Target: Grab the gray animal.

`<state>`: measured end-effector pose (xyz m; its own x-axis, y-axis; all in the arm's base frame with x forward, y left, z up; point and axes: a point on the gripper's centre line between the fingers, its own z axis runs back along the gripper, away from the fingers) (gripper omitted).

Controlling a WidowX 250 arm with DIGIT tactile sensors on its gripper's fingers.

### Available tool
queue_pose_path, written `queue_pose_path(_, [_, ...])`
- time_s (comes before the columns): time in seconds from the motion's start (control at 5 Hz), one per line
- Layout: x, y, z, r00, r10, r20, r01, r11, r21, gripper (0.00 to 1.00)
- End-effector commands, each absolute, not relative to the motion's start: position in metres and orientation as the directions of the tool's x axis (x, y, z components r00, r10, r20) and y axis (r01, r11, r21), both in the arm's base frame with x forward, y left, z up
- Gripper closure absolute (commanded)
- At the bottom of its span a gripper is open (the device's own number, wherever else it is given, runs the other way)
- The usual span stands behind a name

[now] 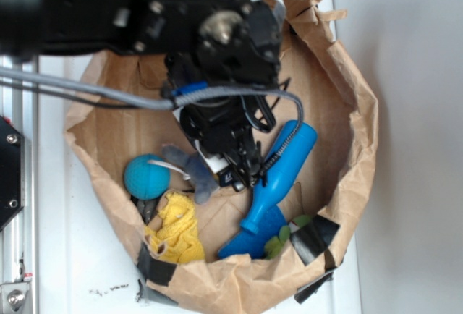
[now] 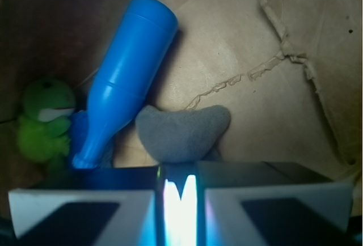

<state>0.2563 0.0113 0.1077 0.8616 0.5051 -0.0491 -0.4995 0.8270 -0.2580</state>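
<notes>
Lying at the centre of the exterior view, the gray animal (image 1: 194, 171) rests on the paper floor of a crumpled brown bag (image 1: 347, 155), its flat limbs spread out and a thin white string running from it toward the teal ball (image 1: 146, 177) just to its left. Being soft and limp, it sits low among taller things, which is probably why the arm comes at it from straight above rather than from the side. In the wrist view a rounded gray flap of it (image 2: 182, 132) fills the lower middle of the frame, running down to the gripper's (image 2: 180, 192) near edge.

That gripper reads as nearly closed: its two pale pads (image 2: 79, 209) leave only a narrow bright slit at bottom centre, with a small dark notch inside it. Whether that notch is a pinch of gray fabric I cannot tell, so a hold on the toy is not confirmed. In the exterior view the fingers (image 1: 239, 162) point down, at the toy's right edge, partly covering it.

To the right lies the blue bottle (image 1: 278, 184), tipped on its side with its neck toward the lower left; a green plush (image 2: 42, 118) sits by its neck. A yellow plush (image 1: 176, 228) lies below the ball, against the bag wall.

The black arm (image 1: 145, 10) reaches in from the upper left, its wrist bent steeply down into the bag, gray cable (image 1: 94, 95) trailing across.
</notes>
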Motion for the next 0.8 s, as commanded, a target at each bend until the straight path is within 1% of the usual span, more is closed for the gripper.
queue_pose_path(0.0, [0.26,0.016,0.107,0.868,0.496,0.007,-0.478,0.84,-0.256,0.0])
queue_pose_path(0.2, [0.257,0.008,0.096,0.882,0.471,0.003,-0.455,0.855,-0.248,0.0])
queue_pose_path(0.4, [0.261,0.008,0.082,0.873,0.487,0.023,-0.471,0.855,-0.216,0.0])
queue_pose_path(0.6, [0.261,0.01,0.061,0.871,0.492,-0.016,-0.486,0.855,-0.178,0.0])
